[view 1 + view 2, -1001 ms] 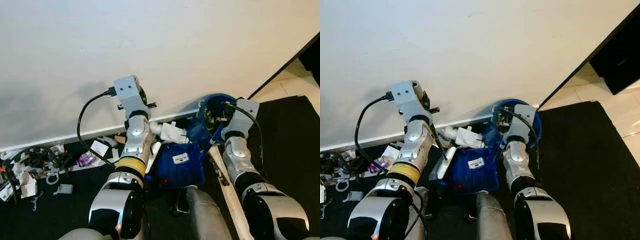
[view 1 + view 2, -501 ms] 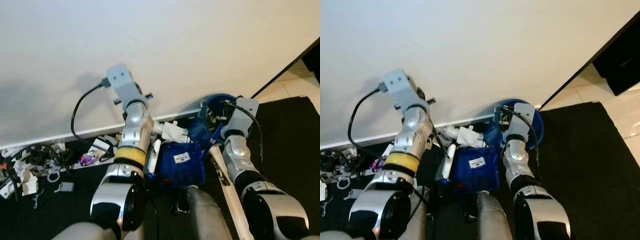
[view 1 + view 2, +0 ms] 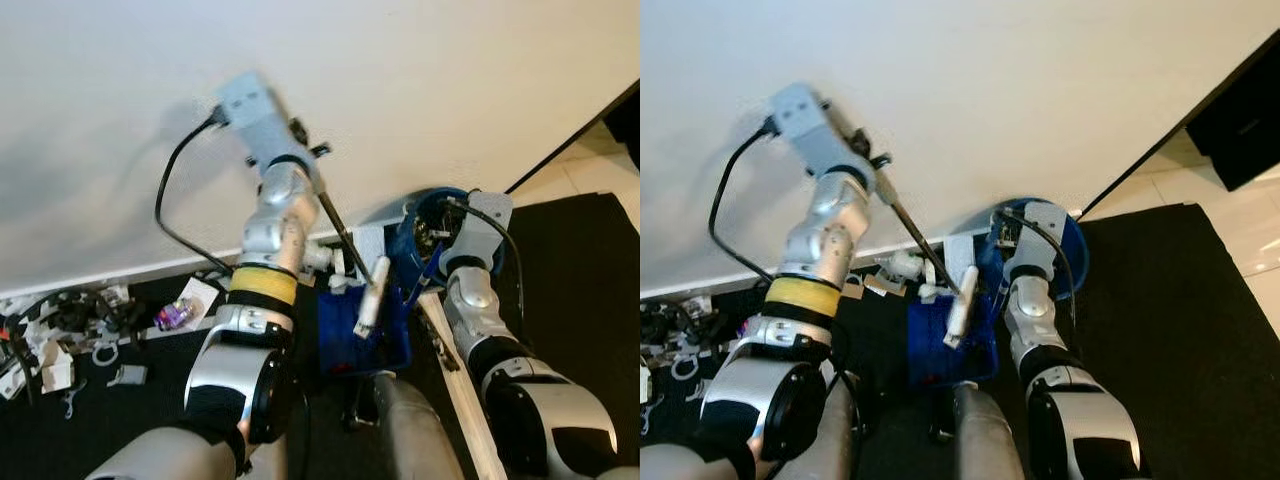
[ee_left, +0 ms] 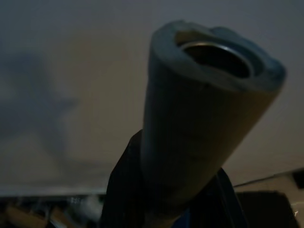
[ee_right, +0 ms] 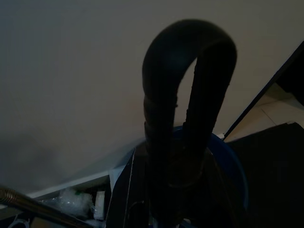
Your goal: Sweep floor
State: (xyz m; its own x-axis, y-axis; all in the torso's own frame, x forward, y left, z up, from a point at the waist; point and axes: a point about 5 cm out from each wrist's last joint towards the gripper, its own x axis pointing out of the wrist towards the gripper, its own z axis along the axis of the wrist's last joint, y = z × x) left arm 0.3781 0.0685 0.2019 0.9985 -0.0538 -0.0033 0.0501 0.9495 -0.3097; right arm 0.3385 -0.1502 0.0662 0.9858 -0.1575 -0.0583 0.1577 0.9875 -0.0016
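Lying along white wall (image 3: 420, 90), litter (image 3: 70, 330) on black floor (image 3: 580, 280)

Blue dustpan (image 3: 362, 335), white brush head (image 3: 370, 297), blk floor (image 3: 130, 420), white wall (image 3: 400, 90), yellow band on silver arm (image 3: 263, 283)

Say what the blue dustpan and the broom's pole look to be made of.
Blue dustpan: probably moulded plastic, going by its even saturated colour and dull sheen. Broom pole, held in the left gripper: thin and dark with a grey glint, likely metal, with a white plastic-looking brush head at its lower end.
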